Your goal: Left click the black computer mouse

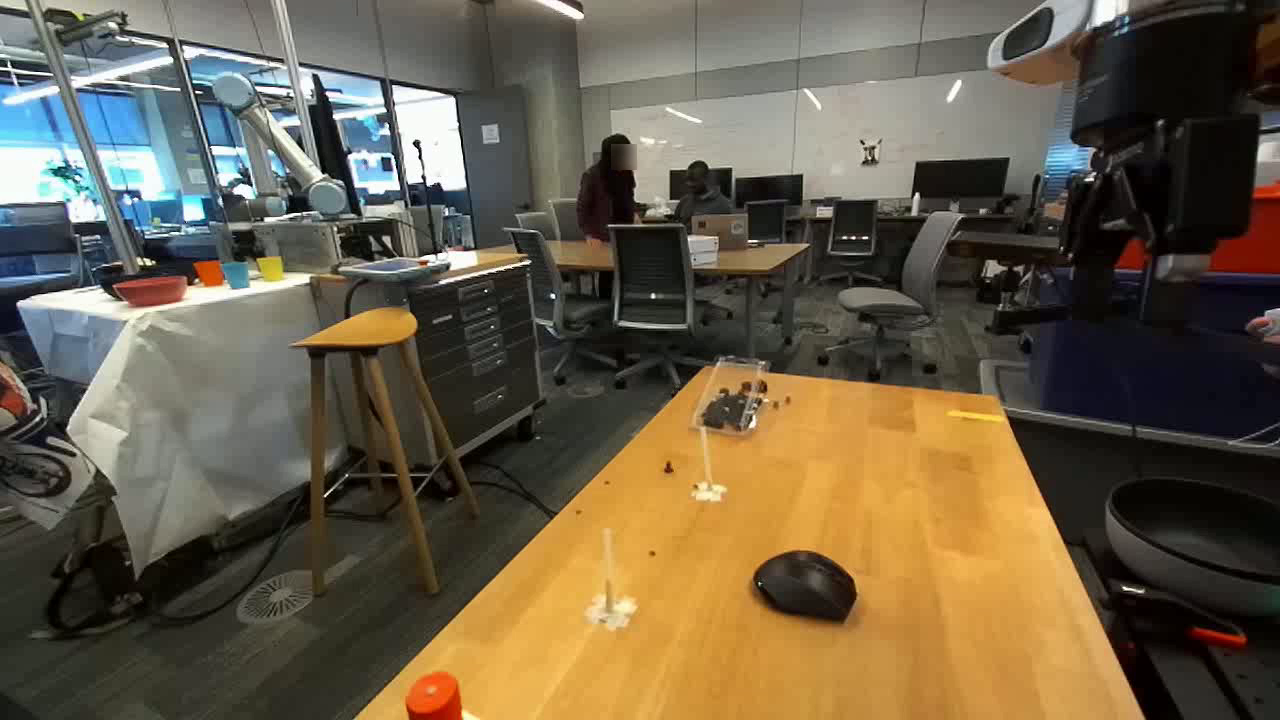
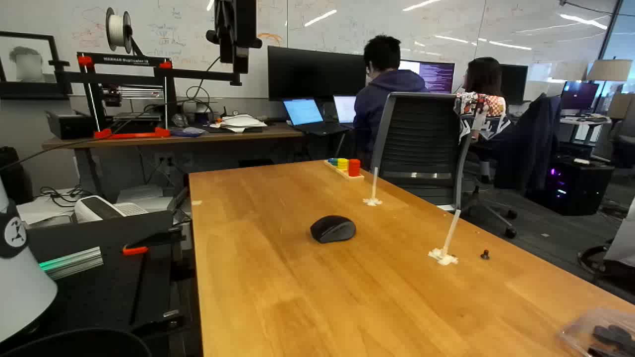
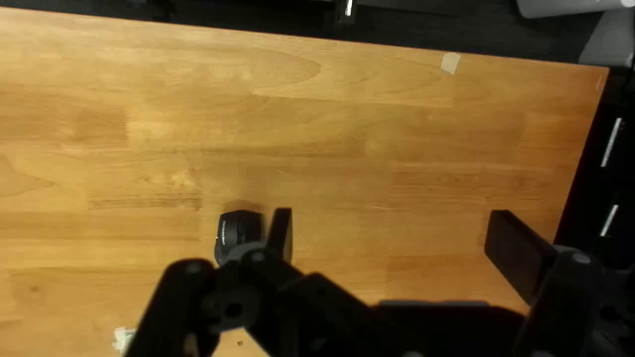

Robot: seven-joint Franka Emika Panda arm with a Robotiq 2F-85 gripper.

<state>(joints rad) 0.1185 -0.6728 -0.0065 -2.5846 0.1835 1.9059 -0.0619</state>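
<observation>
The black computer mouse (image 1: 806, 585) lies on the wooden table and shows in both exterior views (image 2: 332, 229). In the wrist view the mouse (image 3: 239, 229) is partly hidden behind the left finger. My gripper (image 3: 392, 233) is open, with its fingers wide apart and only bare wood seen between them. In an exterior view the gripper (image 1: 1128, 300) hangs high at the upper right, well above the tabletop. It also shows at the top of an exterior view (image 2: 239, 67). It does not touch the mouse.
Two thin upright pegs (image 1: 608, 575) (image 2: 450, 233) stand taped to the table beside the mouse. A clear tray (image 1: 703, 405) of small dark parts, loose bits and a coloured block stacker (image 2: 353, 168) are on the table. A dark pan (image 1: 1195, 560) stands beside the table.
</observation>
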